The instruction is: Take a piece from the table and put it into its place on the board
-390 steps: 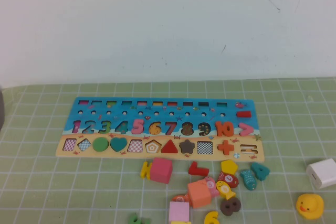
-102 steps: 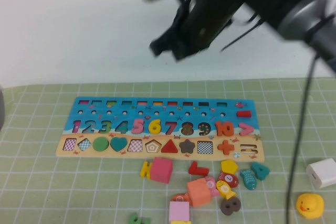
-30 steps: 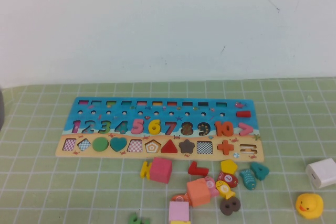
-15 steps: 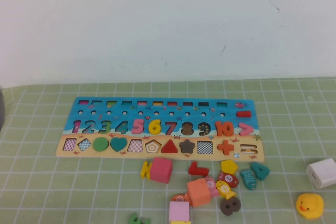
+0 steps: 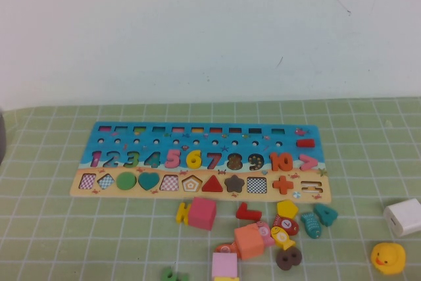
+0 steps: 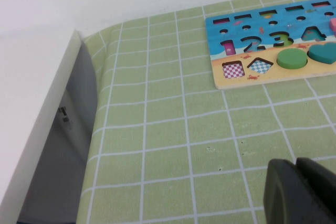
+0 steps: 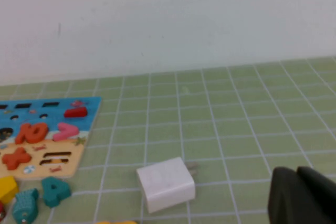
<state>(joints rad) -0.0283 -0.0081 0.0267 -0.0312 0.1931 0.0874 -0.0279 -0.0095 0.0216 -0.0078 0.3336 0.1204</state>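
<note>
The board [image 5: 210, 137] lies across the middle of the green checked mat. The piece, the yellow numeral 6 [image 5: 193, 158], sits flat in its slot between the pink 5 and the red 7. Neither gripper shows in the high view. In the left wrist view my left gripper [image 6: 296, 182] is shut and empty, high over the mat, short of the board's left end [image 6: 252, 74]. In the right wrist view my right gripper [image 7: 296, 187] is shut and empty, over bare mat to the right of the board's right end [image 7: 47, 116].
Loose pieces lie in front of the board: a pink cube [image 5: 202, 213], a red L [image 5: 248, 212], a yellow pentagon [image 5: 287, 209], a teal 4 [image 5: 325, 214], a salmon block [image 5: 248, 241]. A white charger [image 5: 403, 216] and a yellow duck [image 5: 387, 257] lie at the front right. A grey bin [image 6: 63, 145] stands at the far left.
The yellow 6 has gone from the mat's front edge into its slot on the board. The arm that hung over the board has left the high view. Nothing on the mat moved in the last second.
</note>
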